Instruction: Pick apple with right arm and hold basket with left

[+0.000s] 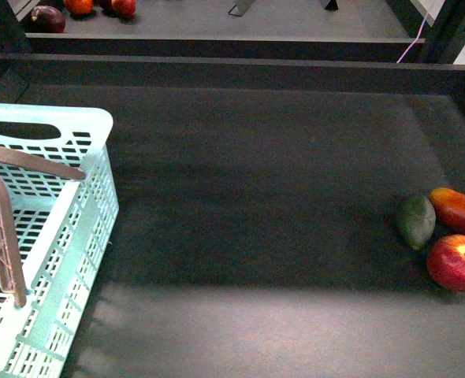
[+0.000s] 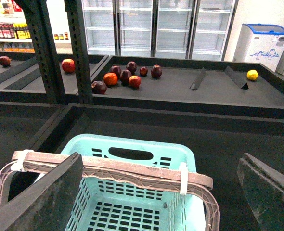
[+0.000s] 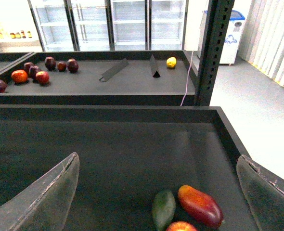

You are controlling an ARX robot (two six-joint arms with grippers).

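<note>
Crowding threatens: the apple (image 1: pixel 458 262), near right, lies just beside a green fruit (image 1: pixel 416 220) and long red fruit (image 1: pixel 459 211), so the spread right gripper (image 3: pixel 156 187) may seize wrong; left gripper (image 2: pixel 156 192) likewise spread.

Front view dim, dark tray floor (image 1: pixel 256 157) with a paler lit band along the near edge, small glare spot on the apple (image 1: pixel 457 262), wrist views brighter, evenly lit, close foreground slightly soft.
</note>
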